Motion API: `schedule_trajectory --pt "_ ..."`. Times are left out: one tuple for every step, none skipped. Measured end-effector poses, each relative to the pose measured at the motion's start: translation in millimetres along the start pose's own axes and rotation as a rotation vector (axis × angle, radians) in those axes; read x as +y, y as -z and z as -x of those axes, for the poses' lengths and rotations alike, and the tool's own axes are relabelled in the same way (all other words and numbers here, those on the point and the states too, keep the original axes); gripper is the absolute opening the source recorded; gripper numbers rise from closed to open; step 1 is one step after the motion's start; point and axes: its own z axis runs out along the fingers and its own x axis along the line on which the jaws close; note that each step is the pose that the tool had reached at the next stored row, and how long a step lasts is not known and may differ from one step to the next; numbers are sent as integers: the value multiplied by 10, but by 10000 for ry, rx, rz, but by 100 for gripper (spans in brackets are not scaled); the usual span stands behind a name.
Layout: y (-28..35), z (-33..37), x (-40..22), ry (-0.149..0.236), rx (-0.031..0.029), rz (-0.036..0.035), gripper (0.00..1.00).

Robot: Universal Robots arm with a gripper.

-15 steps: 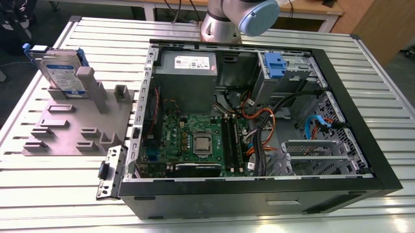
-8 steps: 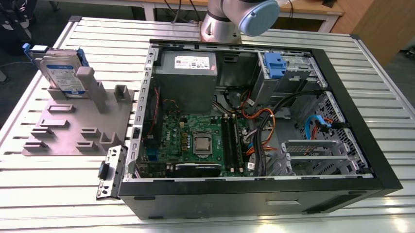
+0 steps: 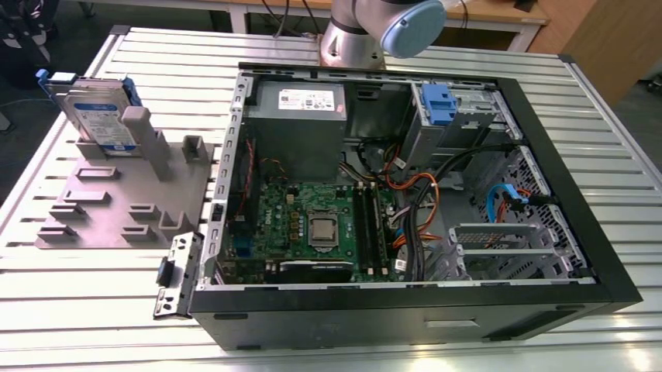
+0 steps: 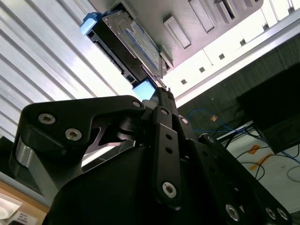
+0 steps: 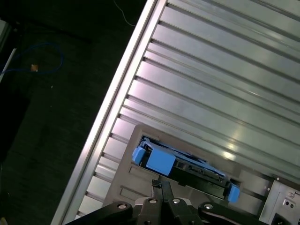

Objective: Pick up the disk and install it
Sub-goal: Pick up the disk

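The disk (image 3: pixel 98 116) stands on edge in a grey slotted holder (image 3: pixel 114 205) at the exterior view's left, its white-and-blue label facing out and a blue carrier frame round it. In both wrist views my gripper hangs above it and apart from it. The disk (image 5: pixel 183 164) lies just beyond my gripper (image 5: pixel 161 185) in the first wrist view. My gripper (image 4: pixel 163 92) is shut with nothing held, and the disk (image 4: pixel 126 42) shows past its tip in the second wrist view.
An open black computer case (image 3: pixel 414 314) lies on the slatted metal table (image 3: pixel 83 310), at the exterior view's right of the holder. Inside are a grey power supply box (image 3: pixel 300 116), a motherboard (image 3: pixel 310 229), cables and a drive bay with a blue latch (image 3: pixel 439 105). The arm's base (image 3: pixel 357 31) stands behind the case.
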Motion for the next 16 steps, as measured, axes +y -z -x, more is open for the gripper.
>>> schedule_trajectory --pt "0 0 0 21 1 0 11" --pt "0 0 0 44 3 1 11" --pt "0 0 0 71 3 2 11" --pt "0 0 0 105 5 2 11" --pt "0 0 0 140 6 3 11" --pt "0 0 0 171 8 4 11" --pt "0 0 0 199 9 4 11" --pt "0 0 0 227 11 5 11" --pt "0 0 0 250 11 6 11" --pt "0 0 0 274 13 6 11" --pt "0 0 0 296 13 7 11" --pt "0 0 0 320 14 7 11" --pt "0 0 0 341 16 8 11" --pt "0 0 0 364 16 8 11" --pt "0 0 0 389 17 9 11" --pt "0 0 0 413 18 9 11"
